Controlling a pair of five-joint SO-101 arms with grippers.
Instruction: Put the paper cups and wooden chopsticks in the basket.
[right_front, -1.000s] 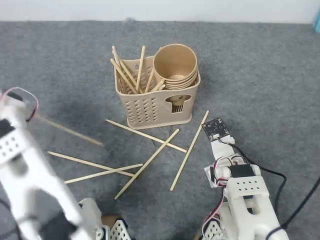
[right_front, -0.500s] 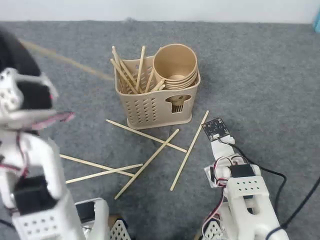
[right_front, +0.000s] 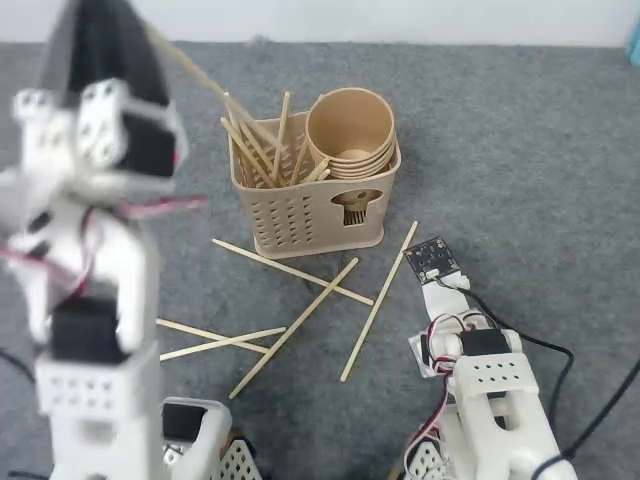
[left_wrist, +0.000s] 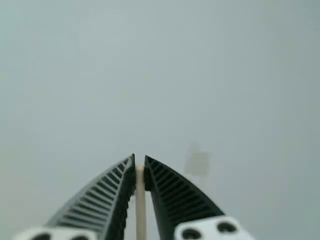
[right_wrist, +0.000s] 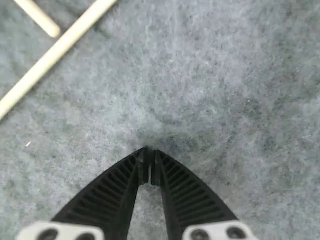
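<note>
Left arm (right_front: 95, 200) towers at frame left; left gripper (left_wrist: 139, 167) pinches a slim wooden chopstick (right_front: 195, 72) slanting toward the perforated basket (right_front: 310, 215) of nested paper cups (right_front: 350, 125). Right gripper (right_wrist: 149, 167), pressed together, sits over fuzzy carpet (right_wrist: 225, 75).

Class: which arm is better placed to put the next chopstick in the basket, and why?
Left, most likely. The left gripper is shut on a chopstick, raised near the basket. The right gripper is shut on nothing, low over the carpet.
</note>
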